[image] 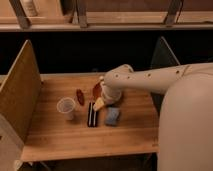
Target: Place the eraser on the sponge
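Nearest, open counter (75, 142) fronts the eraser (92, 114) and sponge (112, 116), which lie side by side, just apart. Beyond, the gripper (99, 104) hangs by the eraser's far end; open or closed, cannot tell.

text: none legible | labels/numbers: none | gripper (99, 104): just beside eraser (92, 114) far end, near sponge (112, 116)
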Robot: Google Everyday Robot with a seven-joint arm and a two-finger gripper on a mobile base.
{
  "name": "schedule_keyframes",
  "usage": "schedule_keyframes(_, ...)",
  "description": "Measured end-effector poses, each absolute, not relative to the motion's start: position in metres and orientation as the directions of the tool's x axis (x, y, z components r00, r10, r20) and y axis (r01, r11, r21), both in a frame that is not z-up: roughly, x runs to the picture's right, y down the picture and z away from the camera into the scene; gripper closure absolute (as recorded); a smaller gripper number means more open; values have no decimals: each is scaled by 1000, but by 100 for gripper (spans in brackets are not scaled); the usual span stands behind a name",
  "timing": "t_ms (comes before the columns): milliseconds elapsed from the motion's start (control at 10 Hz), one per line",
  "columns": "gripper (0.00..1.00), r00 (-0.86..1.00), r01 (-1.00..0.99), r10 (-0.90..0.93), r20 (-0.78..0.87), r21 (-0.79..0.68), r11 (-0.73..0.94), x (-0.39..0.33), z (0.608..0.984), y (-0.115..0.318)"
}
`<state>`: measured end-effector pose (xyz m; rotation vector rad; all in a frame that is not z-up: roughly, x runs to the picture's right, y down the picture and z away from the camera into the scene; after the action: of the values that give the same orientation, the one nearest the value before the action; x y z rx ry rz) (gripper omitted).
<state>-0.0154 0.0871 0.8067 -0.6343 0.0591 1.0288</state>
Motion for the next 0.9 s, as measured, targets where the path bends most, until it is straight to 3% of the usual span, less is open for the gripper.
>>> schedule_keyframes(900,20,440,-863,826,-352,-420,281,-27,824,94)
